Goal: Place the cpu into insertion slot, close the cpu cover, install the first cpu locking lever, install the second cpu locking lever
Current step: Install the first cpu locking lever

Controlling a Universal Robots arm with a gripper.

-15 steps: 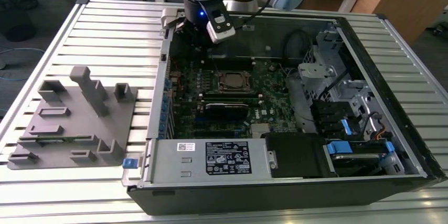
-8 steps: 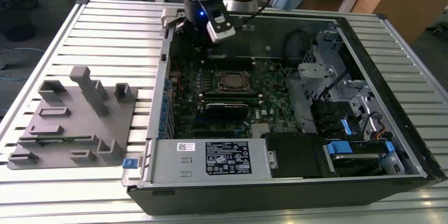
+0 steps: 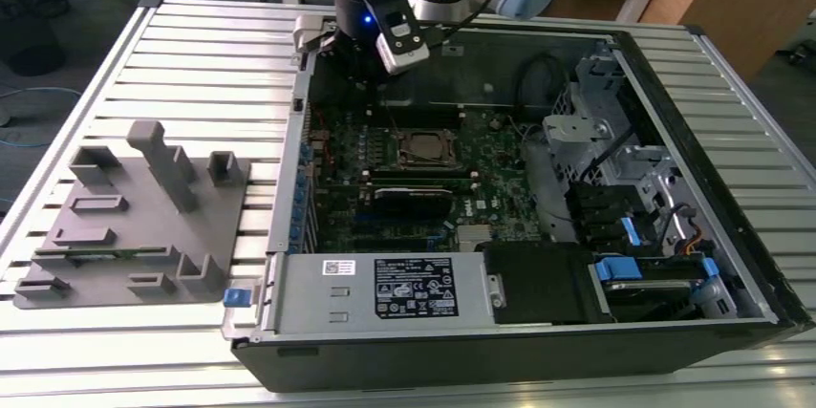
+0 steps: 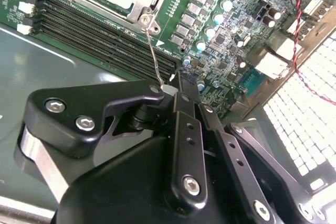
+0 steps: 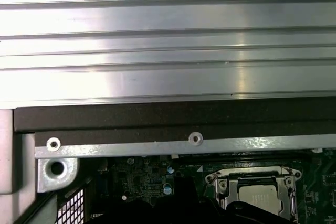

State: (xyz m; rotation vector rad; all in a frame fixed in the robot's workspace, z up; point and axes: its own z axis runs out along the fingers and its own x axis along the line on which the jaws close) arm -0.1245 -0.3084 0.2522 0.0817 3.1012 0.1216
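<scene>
Pincer (image 4: pixel 173 92) fingers are pressed together on the free tip of a lever (image 4: pixel 153 51) — a thin wire rod that rises from its hinge at a corner of the slot (image 3: pixel 399 147) up to the fingertips. The cpu (image 5: pixel 260 196) already lies in the slot, its dull grey top level. The cover (image 5: pixel 251 174) lies flat around it, so the work in hand looks like seating a locking lever. I cannot tell which of the two it is.

Done well, this step wants the tip carried along the arc the hinge allows, not shoved straight down — the wire looks springy and apt to slip from so small a hold. Gripping right at the tip gives the most leverage but little margin, so steady pressure matters. Close to the slot the rod likely needs a sideways nudge to tuck under its catch, though I cannot make the catch out. Black card slots (image 4: pixel 105 32) run just beside the slot, under the lever's path. The fingers should keep off them and off the board (image 4: pixel 231 40) beyond.
</scene>
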